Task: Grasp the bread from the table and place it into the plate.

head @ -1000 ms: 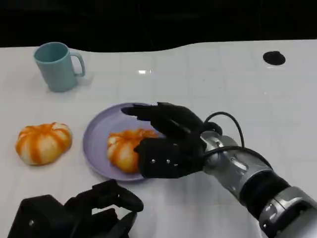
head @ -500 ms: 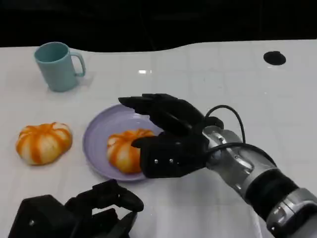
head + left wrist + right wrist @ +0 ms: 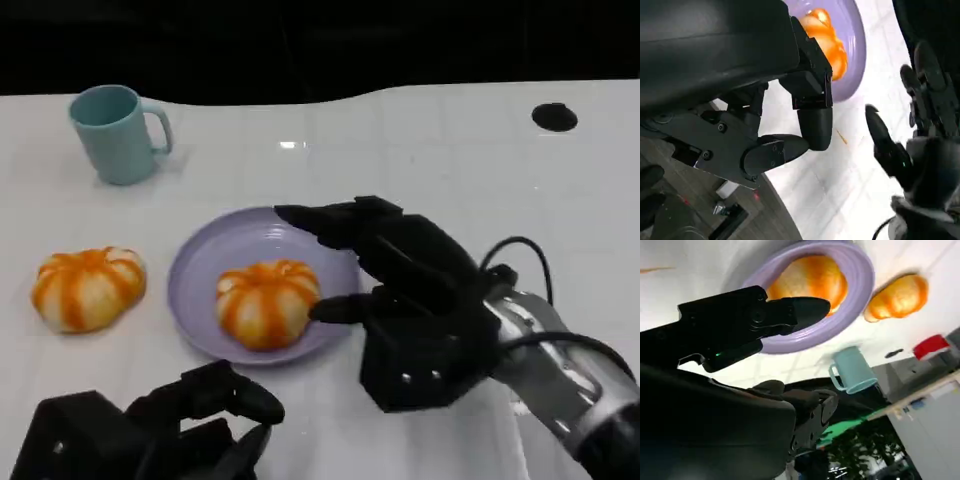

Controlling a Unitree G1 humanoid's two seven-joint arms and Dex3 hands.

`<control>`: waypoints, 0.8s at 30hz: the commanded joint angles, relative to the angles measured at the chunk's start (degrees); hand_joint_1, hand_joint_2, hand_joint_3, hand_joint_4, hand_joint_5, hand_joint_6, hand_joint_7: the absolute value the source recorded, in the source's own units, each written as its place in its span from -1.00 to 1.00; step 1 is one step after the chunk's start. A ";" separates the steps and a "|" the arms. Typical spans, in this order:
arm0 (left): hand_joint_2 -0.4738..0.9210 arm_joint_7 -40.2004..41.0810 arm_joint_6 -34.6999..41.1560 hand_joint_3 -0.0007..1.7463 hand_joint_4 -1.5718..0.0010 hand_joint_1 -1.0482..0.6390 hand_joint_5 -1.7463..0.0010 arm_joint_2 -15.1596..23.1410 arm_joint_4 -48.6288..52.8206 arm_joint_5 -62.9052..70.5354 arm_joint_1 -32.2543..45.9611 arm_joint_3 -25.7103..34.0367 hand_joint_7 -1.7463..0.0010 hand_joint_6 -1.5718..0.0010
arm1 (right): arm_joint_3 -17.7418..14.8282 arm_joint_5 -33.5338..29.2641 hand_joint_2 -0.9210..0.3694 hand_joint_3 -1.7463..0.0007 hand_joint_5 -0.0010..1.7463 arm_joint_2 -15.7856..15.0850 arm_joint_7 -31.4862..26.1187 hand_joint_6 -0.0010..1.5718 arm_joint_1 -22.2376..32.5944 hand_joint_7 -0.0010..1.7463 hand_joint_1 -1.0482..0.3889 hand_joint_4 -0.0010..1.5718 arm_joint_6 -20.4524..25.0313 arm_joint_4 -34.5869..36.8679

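An orange-and-white striped bread (image 3: 267,302) (image 3: 827,37) (image 3: 812,280) lies on the lilac plate (image 3: 200,270) (image 3: 854,65) (image 3: 860,295) in the middle of the table. A second bread of the same look (image 3: 88,287) (image 3: 897,297) sits on the table left of the plate. My right hand (image 3: 405,300) (image 3: 920,130) is just right of the plate, its fingers spread and empty, apart from the bread. My left hand (image 3: 150,430) rests low at the front left, its fingers (image 3: 790,145) curled in with nothing in them.
A teal mug (image 3: 115,133) (image 3: 852,371) stands at the back left. A small black round mark (image 3: 553,117) lies at the back right. The table's dark far edge runs across the top of the head view.
My right hand has moved off the bread on the plate and drawn back to the right and towards me. The bread now lies uncovered.
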 commanded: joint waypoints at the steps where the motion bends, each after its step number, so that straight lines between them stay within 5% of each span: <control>1: 0.77 0.04 -0.96 -0.14 0.17 -0.05 -1.00 0.84 0.62 0.31 0.09 0.12 -0.50 0.22 | -2.69 2.42 -1.00 0.84 -0.21 -3.75 1.86 -0.62 4.76 -0.94 -0.40 -1.00 -1.55 -6.60; 6: 0.77 -0.31 -1.95 -0.15 0.15 -0.09 -1.00 0.99 1.08 -0.02 0.26 0.21 -0.50 0.22 | -5.14 3.76 -1.00 0.87 -0.11 -6.65 2.64 -0.52 10.51 -0.89 -0.31 -0.93 -2.70 -12.79; 18: 0.77 -0.39 -1.47 -0.16 0.18 -0.09 -1.00 1.28 1.46 -0.62 -0.10 0.71 -0.47 0.19 | -12.93 6.93 -0.93 0.91 0.18 -9.73 1.47 -0.02 22.07 -0.71 0.03 -0.39 -5.16 -21.70; 24: 0.76 -0.62 -2.04 -0.17 0.16 -0.11 -1.00 1.66 1.95 -0.51 -0.27 0.82 -0.47 0.18 | -15.94 5.76 -0.79 0.71 0.52 -9.39 -1.52 0.23 26.84 -0.51 0.22 -0.13 -5.36 -24.65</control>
